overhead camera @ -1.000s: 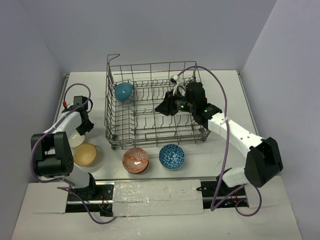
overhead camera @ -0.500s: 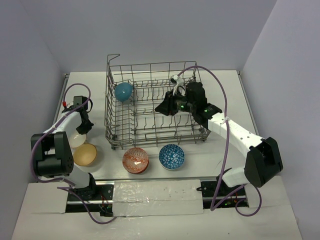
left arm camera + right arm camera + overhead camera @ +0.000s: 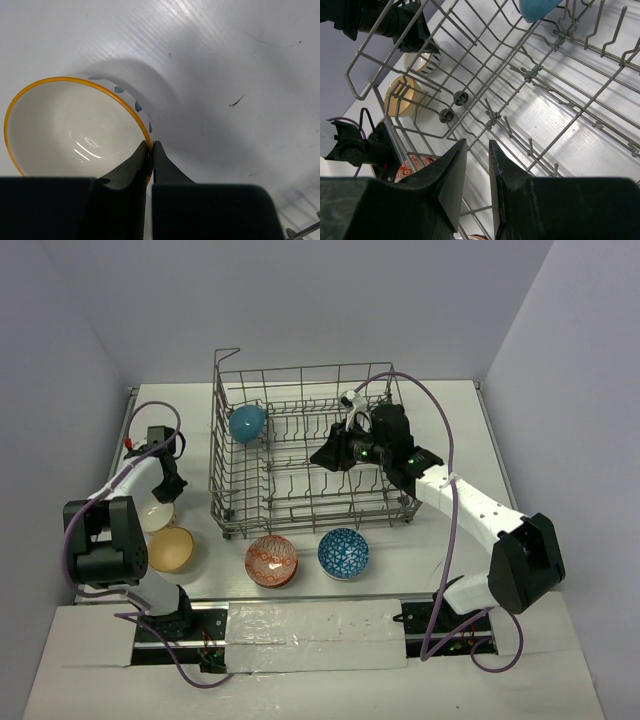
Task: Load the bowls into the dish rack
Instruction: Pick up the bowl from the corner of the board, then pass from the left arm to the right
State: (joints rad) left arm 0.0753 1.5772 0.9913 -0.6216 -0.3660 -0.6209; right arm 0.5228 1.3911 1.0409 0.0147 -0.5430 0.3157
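The white, orange-rimmed ceramic bowl point(image 3: 75, 125) is pinched only at its rim by the left gripper point(image 3: 151, 146); slippage may be caused by tilting.

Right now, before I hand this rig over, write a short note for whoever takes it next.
Left gripper: shut on the white bowl at its rim, left of the dish rack.
Right gripper: open, empty, over the rack.
Done: teal bowl in the rack's far left corner.
Left: white bowl, tan bowl, red bowl and blue bowl, all outside the rack on the table.
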